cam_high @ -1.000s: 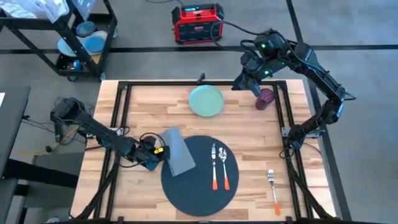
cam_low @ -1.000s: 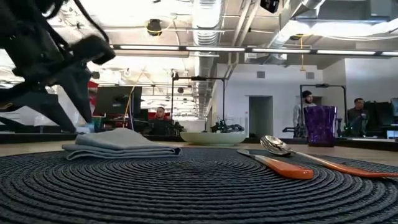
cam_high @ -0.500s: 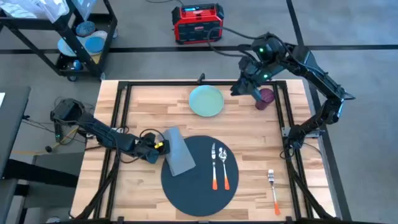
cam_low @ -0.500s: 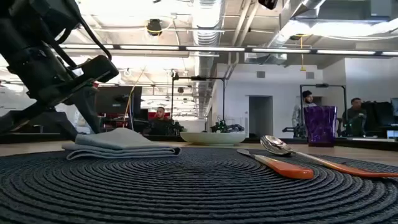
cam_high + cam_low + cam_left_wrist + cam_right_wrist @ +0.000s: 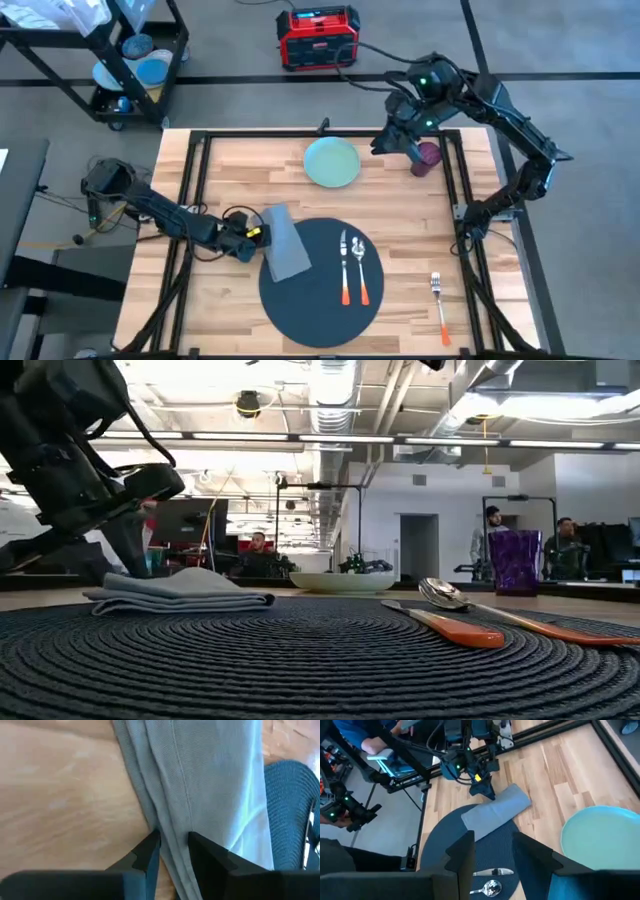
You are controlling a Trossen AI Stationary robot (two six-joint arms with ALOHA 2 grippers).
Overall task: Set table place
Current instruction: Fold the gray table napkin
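Table [image 5: 400, 215] of light wood planks holds round dark placemat [image 5: 320, 315].

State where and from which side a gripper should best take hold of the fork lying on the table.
Probably the fork's orange handle, gripped from straight above with fingers across its width. It lies flat on the bare table, right of the placemat, nothing crowding it.

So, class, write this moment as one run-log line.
left gripper: shut on napkin edge | napkin: half on placemat | right gripper: open, beside plate | fork: off placemat
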